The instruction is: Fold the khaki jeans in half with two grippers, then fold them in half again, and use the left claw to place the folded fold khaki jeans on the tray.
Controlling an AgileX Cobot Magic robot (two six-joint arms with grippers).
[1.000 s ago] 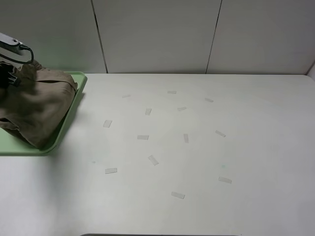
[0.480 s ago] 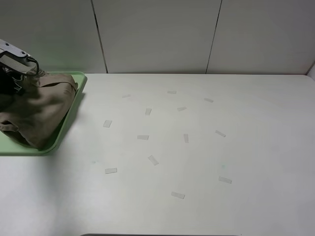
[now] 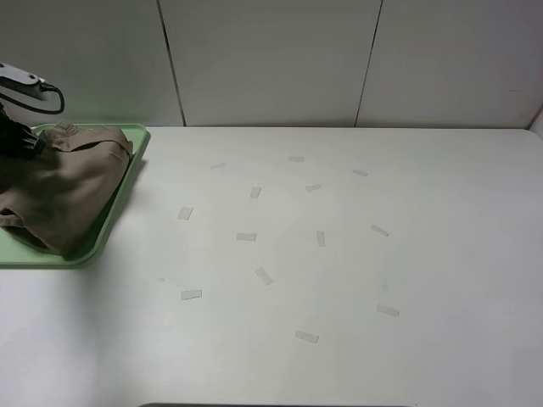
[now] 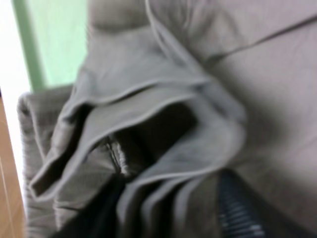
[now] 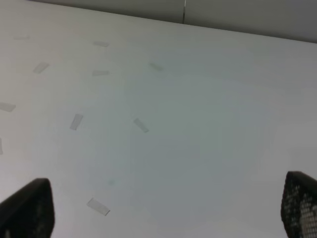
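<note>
**Left claw parts from the jeans on the tray**

The left claw (image 3: 19,140) has stayed at about the same height and its jaws have parted since a moment ago. They stand partly open around bunched cloth of the folded khaki jeans (image 3: 59,191), which lie on the green tray (image 3: 127,182) at the tabletop's (image 3: 339,271) left edge. The right claw (image 5: 163,208) is wide open, holding nothing, above bare tabletop with tape strips (image 3: 264,275).

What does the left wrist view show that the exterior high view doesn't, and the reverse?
Only the left wrist view shows the left hand up close, its fingers apart around bunched cloth. Only the exterior high view shows the whole table with its tape strips and how the folded shorts overhang the rim. Both show the khaki jeans on the tray.
</note>
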